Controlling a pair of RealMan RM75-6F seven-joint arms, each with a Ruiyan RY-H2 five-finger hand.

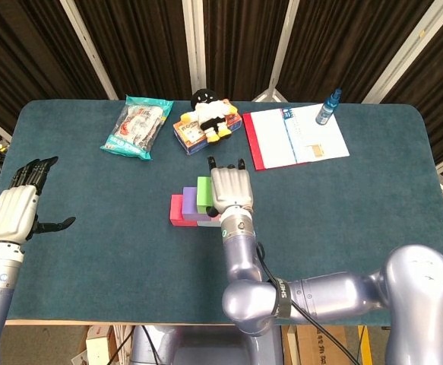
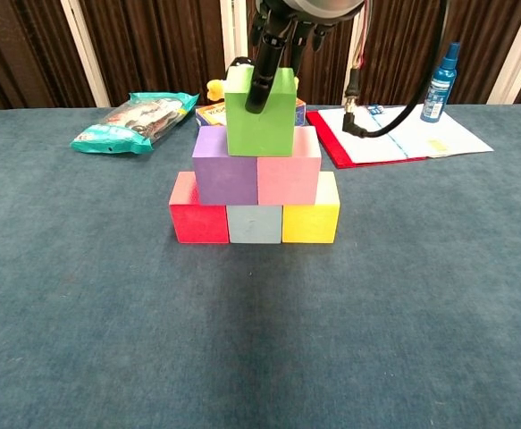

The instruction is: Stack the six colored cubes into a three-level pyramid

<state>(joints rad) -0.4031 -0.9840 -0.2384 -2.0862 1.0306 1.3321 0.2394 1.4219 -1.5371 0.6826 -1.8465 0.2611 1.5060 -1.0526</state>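
Note:
A pyramid stands mid-table: a red cube [image 2: 198,217], a pale blue cube [image 2: 255,223] and a yellow cube [image 2: 311,219] form the bottom row. A purple cube [image 2: 225,168] and a pink cube [image 2: 289,168] sit on them. My right hand [image 2: 282,27] comes down from above and holds the green cube [image 2: 260,114] over the seam between purple and pink, at or just above their tops. In the head view my right hand [image 1: 231,188] covers most of the stack beside the green cube [image 1: 204,194]. My left hand [image 1: 20,205] hovers open at the table's left edge.
Along the back lie a snack bag [image 1: 136,125], a plush toy [image 1: 206,110] on a small box [image 1: 191,135], an open red folder [image 1: 297,137] and a blue spray bottle [image 1: 328,106]. The table's front edge is near my right arm.

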